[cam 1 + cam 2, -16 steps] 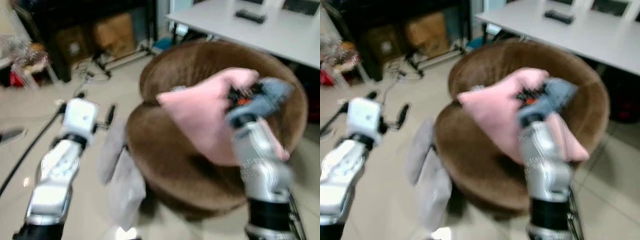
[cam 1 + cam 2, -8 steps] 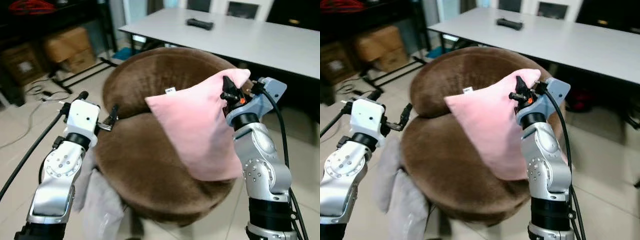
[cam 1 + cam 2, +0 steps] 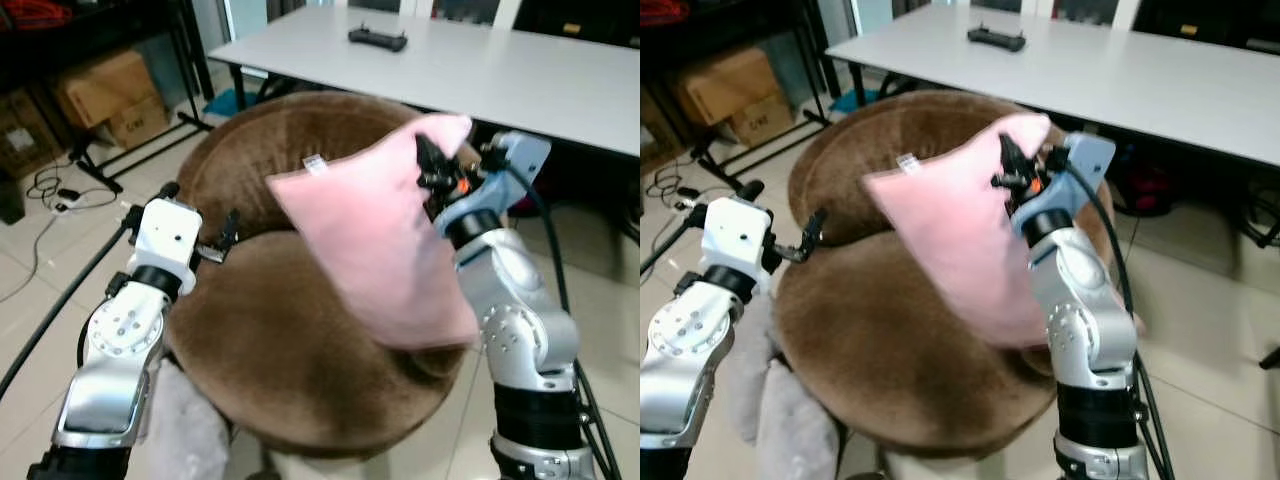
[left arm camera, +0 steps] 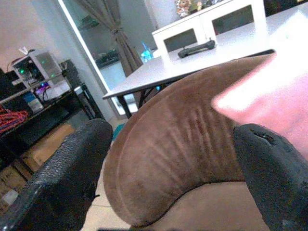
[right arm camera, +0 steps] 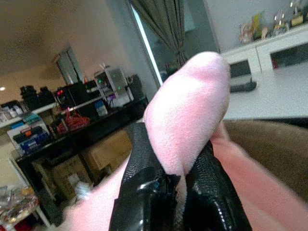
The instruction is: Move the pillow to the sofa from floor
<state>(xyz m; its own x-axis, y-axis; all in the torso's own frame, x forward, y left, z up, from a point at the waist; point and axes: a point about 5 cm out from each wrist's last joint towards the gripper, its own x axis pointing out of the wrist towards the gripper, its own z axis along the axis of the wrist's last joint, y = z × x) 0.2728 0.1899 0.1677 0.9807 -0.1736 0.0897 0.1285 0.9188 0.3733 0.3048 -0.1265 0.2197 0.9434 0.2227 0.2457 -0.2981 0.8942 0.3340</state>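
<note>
On the far left, cardboard boxes [image 3: 105, 95] sit under a dark shelf, with cables [image 3: 55, 185] lying on the tiled floor [image 3: 30, 270] nearby. The robot's left arm reaches forward, and the left gripper [image 3: 195, 222] hangs just at the left edge of a round brown sofa [image 3: 270, 360]. Its two black fingers [image 4: 62, 178] are spread wide apart with nothing between them; in the left wrist view the sofa's curved backrest shows through the gap. A grey cloth [image 3: 190, 440] lies on the floor beside the sofa's base, below the left arm.

In the middle, the pink pillow [image 3: 375, 250] is held up in the air over the sofa's seat, tilted, with its lower end hanging down close to the cushion; whether it touches the seat cannot be told. A small white tag [image 3: 314, 162] sticks out at its upper left corner.

To the right, the right gripper [image 3: 432, 172] pinches the pillow's upper right corner. In the right wrist view the fingers [image 5: 144, 187] press together on a fold of pink fabric. Behind the sofa stands a long white table [image 3: 560, 90] with a small dark controller [image 3: 377, 39] on it.
</note>
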